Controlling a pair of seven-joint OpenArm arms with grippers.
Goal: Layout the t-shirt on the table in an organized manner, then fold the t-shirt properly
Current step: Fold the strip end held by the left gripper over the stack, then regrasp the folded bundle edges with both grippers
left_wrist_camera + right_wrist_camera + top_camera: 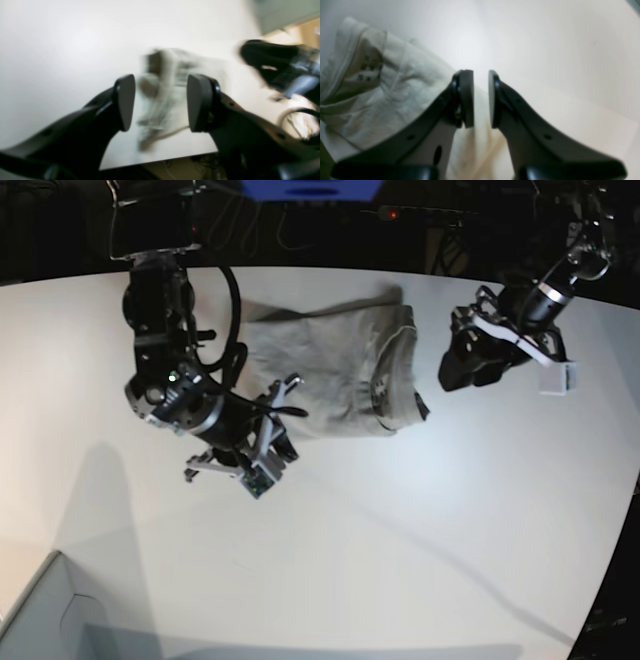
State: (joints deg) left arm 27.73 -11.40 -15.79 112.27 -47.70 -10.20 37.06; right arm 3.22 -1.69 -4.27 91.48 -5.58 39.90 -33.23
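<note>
1. Base view is showing one t-shirt (330, 370) lying bunched on the white counter (420, 530), its long axis running across the view from one gripper toward the other, with the ribbed collar end facing the left gripper (470, 360) and the other end trailing toward the right arm.
2. One cloth, one counter and two grippers are showing; a pale grey box corner (45, 610) is sitting at the counter's near edge, well apart from both grippers, and I cannot tell what it is holding.
3. The left gripper is hanging just beside the collar end, apart from it; in the left wrist view its pads are standing wide (160, 102) with nothing between them, and the blurred t-shirt (165, 82) is lying on the counter (62, 50) beyond the gap.
4. The right gripper (262, 465) is hovering near the shirt's lower edge; in the right wrist view its pads are standing narrowly apart (481, 98) and empty, with the t-shirt (382, 82) and its printed neck label lying to the left of the pads on the counter (557, 50).
</note>
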